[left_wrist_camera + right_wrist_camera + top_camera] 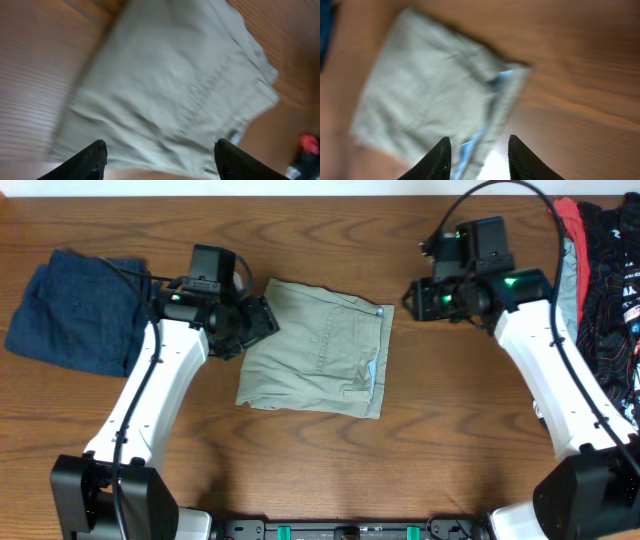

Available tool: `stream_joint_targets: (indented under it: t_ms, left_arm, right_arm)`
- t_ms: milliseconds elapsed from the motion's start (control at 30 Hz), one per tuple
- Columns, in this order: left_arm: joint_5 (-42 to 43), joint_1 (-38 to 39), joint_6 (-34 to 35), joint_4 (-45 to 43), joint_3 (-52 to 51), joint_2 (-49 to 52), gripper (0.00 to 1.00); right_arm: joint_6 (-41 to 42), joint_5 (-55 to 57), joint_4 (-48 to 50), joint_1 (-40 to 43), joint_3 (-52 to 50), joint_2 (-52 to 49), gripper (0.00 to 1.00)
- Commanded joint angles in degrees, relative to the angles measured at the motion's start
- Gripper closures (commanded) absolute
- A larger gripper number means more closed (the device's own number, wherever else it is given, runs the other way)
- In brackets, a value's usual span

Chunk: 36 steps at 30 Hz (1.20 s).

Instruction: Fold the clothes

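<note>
A brown wooden table (420, 430) fills the overhead view. Two white robot arms reach in from 6 o'clock, the left arm (150, 390) towards 10 o'clock and the right arm (550, 370) towards 1 o'clock.

At the centre lie the khaki shorts (315, 350), folded into a rough rectangle, flat on the wood. A dark blue denim garment (70, 310) lies folded at 9 o'clock, well apart from the shorts. A heap of red and black clothes (600, 270) sits at the 2 o'clock edge.

The left gripper (160, 150) hangs at the shorts' 9 o'clock edge, its jaws wide and empty. The right gripper (479, 145) hovers just off the 1 o'clock corner, its jaws partly spread and nothing visibly held.

A strip of pale blue lining (502, 77) peeks out along the 3 o'clock edge.

The likely risk is that a finger lifting away snags a loose layer and drags the fold open. Both wrist views are blurred, so contact with the cloth is hard to judge. Nothing stands between the grippers and the other garments.
</note>
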<state>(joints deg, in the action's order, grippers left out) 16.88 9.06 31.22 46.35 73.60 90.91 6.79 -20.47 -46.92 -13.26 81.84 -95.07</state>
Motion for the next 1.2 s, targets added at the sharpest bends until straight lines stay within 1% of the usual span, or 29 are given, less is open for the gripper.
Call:
stream_joint_targets:
  t_ms: [0, 200, 333, 600, 700, 733, 867, 900, 1000, 1100, 1167]
  left_arm:
    - [-4.52, -0.94, -3.80, 0.13, -1.27, 2.12, 0.29]
    - [-4.46, -1.01, -3.78, -0.46, -1.29, 7.50, 0.29]
    - [-3.87, -1.01, -3.76, 0.24, -1.29, 11.45, 0.27]
    - [-4.15, -1.01, -3.80, -0.07, -1.29, 16.04, 0.25]
    - [-4.09, -0.92, -3.78, 0.87, -1.40, 17.40, 0.25]
    - [-4.11, -0.85, -3.80, 1.64, -1.40, 18.10, 0.25]
    - [-4.09, -0.85, -3.78, 4.92, -1.42, 19.78, 0.25]
    - [-4.07, -0.83, -3.76, 6.12, -1.42, 20.17, 0.25]
    - [-2.86, -0.52, -3.76, 8.96, -1.97, 20.63, 0.25]
    - [1.40, 0.44, -3.74, 11.47, -2.97, 20.63, 0.26]
    - [3.89, 1.46, -3.76, 13.46, -3.26, 20.63, 0.26]
  right_arm:
    - [-3.32, -9.51, -0.74, -3.61, -2.58, -2.08, 0.60]
    - [-3.74, -9.25, -0.37, -9.55, -7.28, -5.49, 0.60]
    - [-3.69, -5.42, 0.20, -12.87, -10.08, -9.01, 0.60]
    - [-3.67, -3.52, -0.07, -15.61, -14.29, -14.40, 0.60]
    - [-3.58, 0.85, -0.17, -15.63, -15.23, -15.10, 0.67]
    - [-2.86, 4.42, -0.44, -15.39, -15.23, -15.10, 0.69]
    - [0.68, 16.41, -0.09, -13.86, -15.21, -15.10, 0.69]
    - [1.66, 19.74, 0.63, -12.96, -15.21, -15.10, 0.68]
    - [1.77, 23.76, 4.76, -10.40, -15.21, -15.10, 0.66]
    - [1.27, 26.58, 13.46, -7.13, -15.17, -15.10, 0.64]
    - [1.29, 26.64, 18.10, -5.07, -14.67, -15.10, 0.59]
